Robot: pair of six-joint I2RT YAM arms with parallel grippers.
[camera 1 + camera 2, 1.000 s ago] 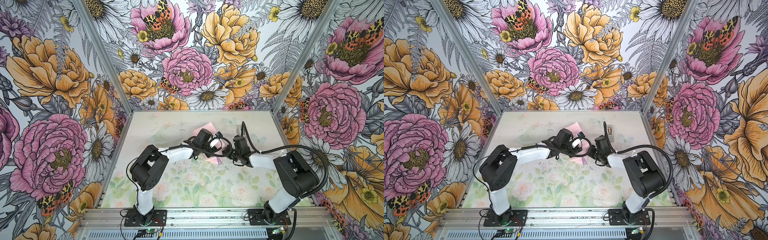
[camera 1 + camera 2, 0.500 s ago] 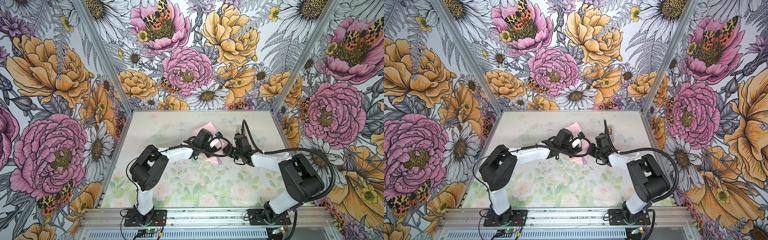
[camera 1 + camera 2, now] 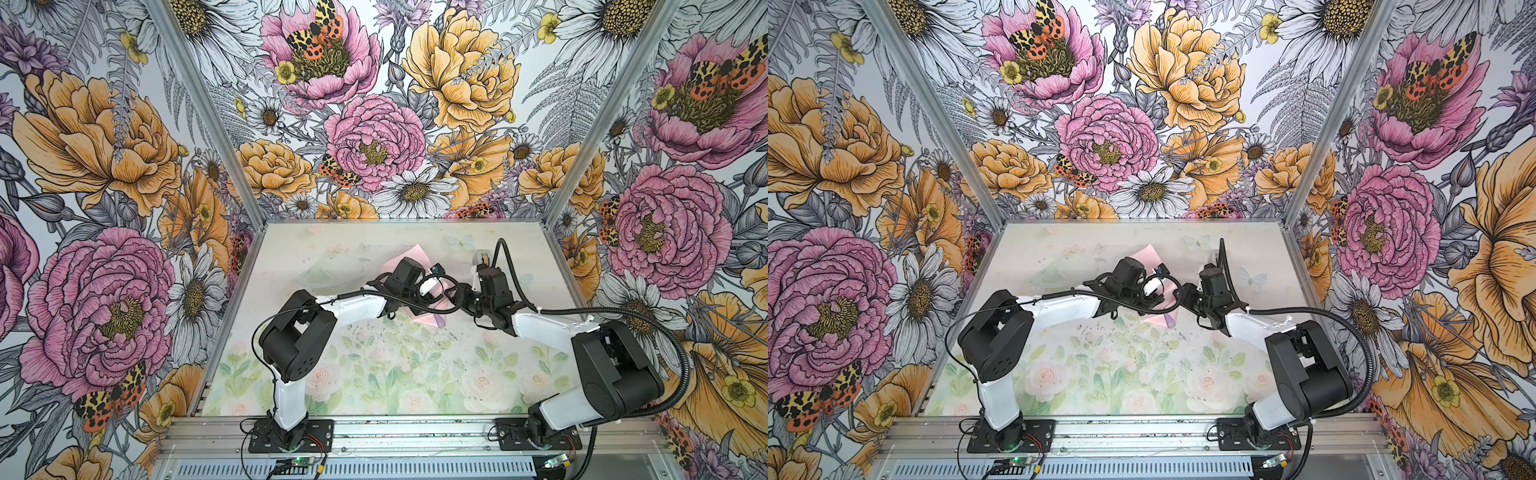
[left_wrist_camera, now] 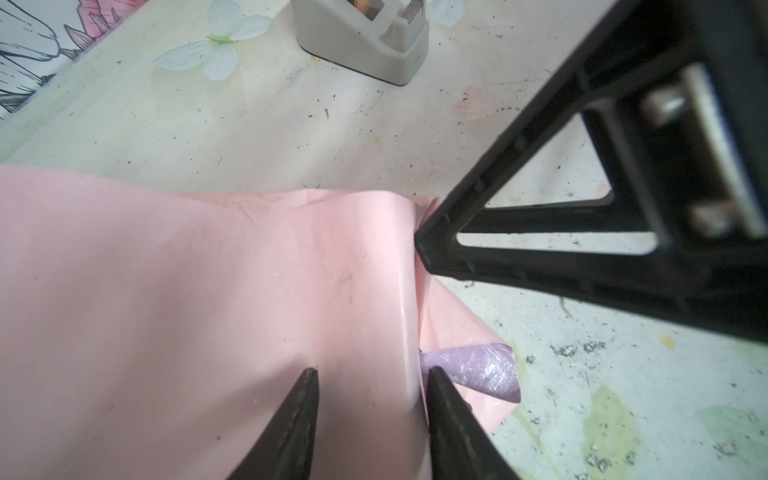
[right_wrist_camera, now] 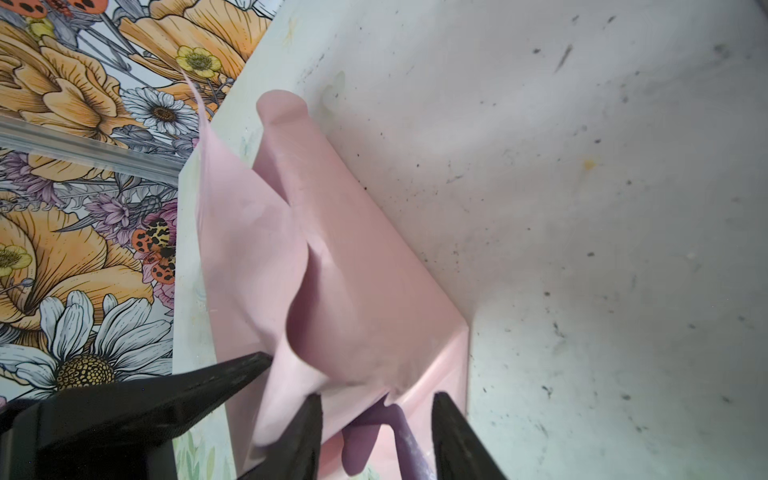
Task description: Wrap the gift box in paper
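Note:
The paper point(image 4: 208, 291) lies folded pink face out, humped over something at the table's middle; the gift box is hidden. A lilac corner point(image 4: 478, 370) peeks from its edge. My left gripper point(image 4: 371, 374) is part open around the paper-covered hump, fingertips dimpling the sheet on either side. My right gripper point(image 5: 376, 401) stands open, a loose lilac flap point(image 5: 374, 436) untouched between its fingers. One right finger point(image 4: 519, 187) touches the fold's end. In both top views the two grippers point(image 3: 434, 289) point(image 3: 461, 297) meet over the paper point(image 3: 409, 254) point(image 3: 1160, 318).
A grey tape dispenser point(image 4: 365, 37) point(image 3: 482, 255) stands just behind the right wrist, near the back of the floral table point(image 3: 374, 365). Floral walls close in on three sides. One left finger point(image 5: 166, 395) crosses the right wrist view beside the paper.
My right gripper has opened and let go of the paper's edge, and its elbow has swung slightly outward to the right. The left gripper has kept its hold in place.

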